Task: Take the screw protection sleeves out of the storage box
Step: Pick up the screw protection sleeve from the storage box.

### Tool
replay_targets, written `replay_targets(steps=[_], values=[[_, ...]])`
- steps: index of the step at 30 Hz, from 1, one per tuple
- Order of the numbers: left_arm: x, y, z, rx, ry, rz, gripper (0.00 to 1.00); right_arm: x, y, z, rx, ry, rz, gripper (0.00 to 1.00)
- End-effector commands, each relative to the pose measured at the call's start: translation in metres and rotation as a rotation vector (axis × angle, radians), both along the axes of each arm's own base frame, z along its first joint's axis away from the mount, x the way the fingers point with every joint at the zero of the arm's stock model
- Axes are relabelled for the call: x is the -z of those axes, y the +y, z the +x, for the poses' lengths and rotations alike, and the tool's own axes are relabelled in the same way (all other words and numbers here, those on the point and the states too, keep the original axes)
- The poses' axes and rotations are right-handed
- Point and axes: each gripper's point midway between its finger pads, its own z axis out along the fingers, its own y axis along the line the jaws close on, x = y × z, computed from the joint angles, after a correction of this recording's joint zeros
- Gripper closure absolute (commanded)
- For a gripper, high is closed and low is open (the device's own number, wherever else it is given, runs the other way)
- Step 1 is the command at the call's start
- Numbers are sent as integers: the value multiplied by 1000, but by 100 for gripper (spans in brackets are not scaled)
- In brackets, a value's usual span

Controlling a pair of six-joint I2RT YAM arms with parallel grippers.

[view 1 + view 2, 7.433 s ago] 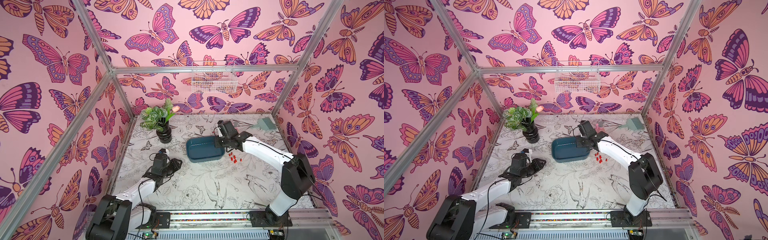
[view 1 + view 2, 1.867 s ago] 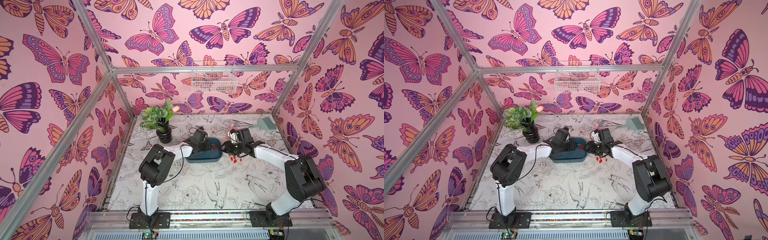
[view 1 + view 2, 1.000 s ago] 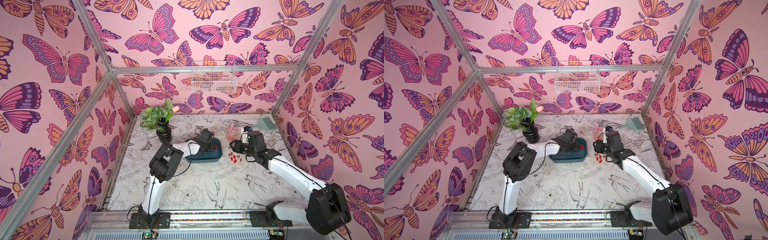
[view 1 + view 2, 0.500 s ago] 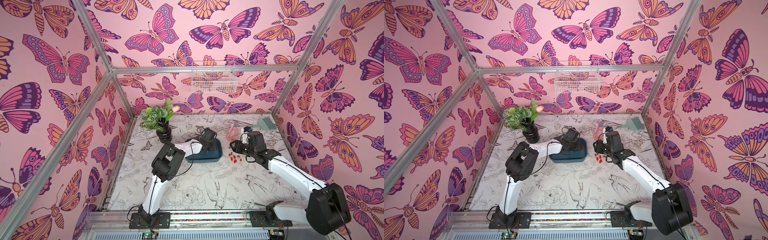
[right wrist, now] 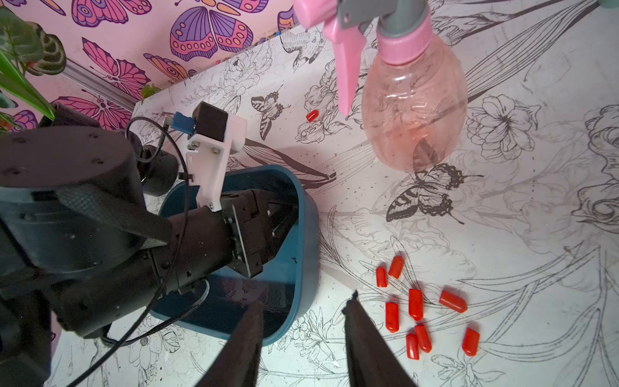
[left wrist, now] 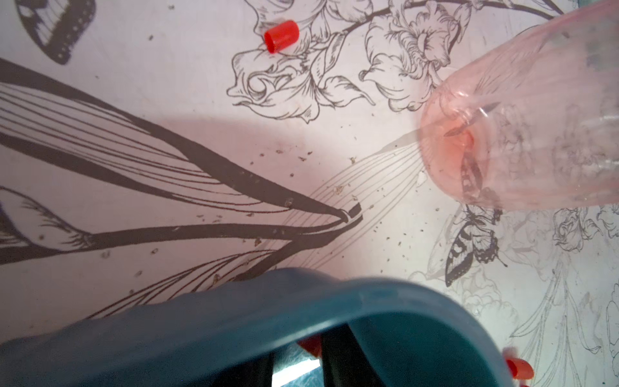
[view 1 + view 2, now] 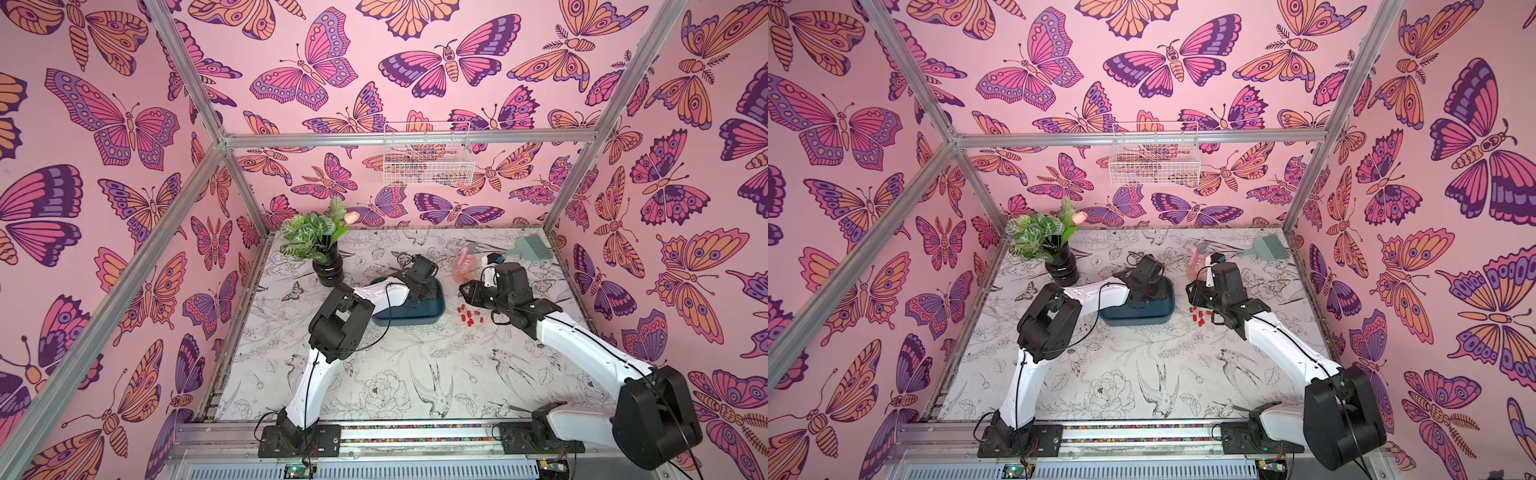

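- One surface, printed with birds and flowers, is enclosed by pink butterfly walls.
- One storage box is set mid-surface.
- The left gripper is sunk in it; its grip cannot be told.
- The right gripper is held apart, empty.
- Nine screw protection sleeves are counted outside: eight beside the box, one by the spray bottle.

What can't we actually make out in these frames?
- Tips of the left gripper: the rim of the box covers them in the left wrist view. A red bit shows there; whether it is gripped is unclear.
- Box floor: the left arm covers most of it in both top views and the right wrist view, so leftover caps can't be ruled out.
- The loose red caps: too small to count in the top views.
- One edge cap: cut off by the left wrist picture's border.
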Motion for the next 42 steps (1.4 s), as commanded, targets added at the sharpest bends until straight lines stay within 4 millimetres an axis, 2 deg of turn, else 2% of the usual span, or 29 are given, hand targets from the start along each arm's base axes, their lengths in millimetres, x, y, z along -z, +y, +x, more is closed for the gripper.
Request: replay_targets(steps=[1, 14, 20, 33, 42], values=[[28, 12, -5, -28, 51, 75, 73, -2, 1, 1, -12, -11, 8, 57], [37, 14, -7, -44, 82, 94, 85, -2, 4, -1, -23, -9, 25, 57], [35, 16, -8, -41, 82, 99, 91, -2, 4, 0, -23, -10, 26, 57], [20, 21, -16, -18, 56, 112, 94, -4, 1, -1, -12, -25, 25, 58], [13, 21, -36, 13, 69, 85, 94, -1, -1, 2, 0, -29, 28, 58]])
